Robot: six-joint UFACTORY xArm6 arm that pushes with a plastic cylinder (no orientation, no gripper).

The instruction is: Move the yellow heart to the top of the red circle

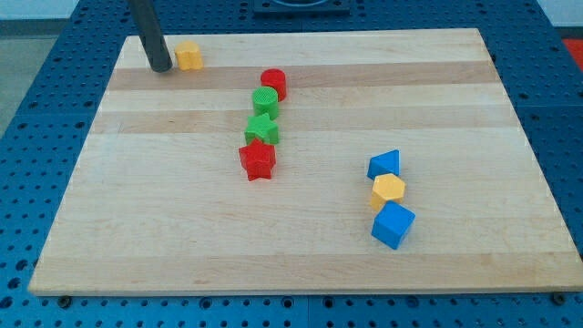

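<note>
The yellow heart (189,56) lies near the board's top left corner. My tip (160,67) stands just left of it, almost touching its left side. The red circle (273,84) lies to the right and a little lower, at the upper end of a slanted column of blocks. The heart is well apart from the red circle.
Below the red circle lie a green circle (265,101), a green star (261,129) and a red star (258,160). At the lower right lie a blue triangle-like block (384,164), a yellow hexagon (387,190) and a blue cube (393,224). The wooden board (137,210) sits on a blue pegboard.
</note>
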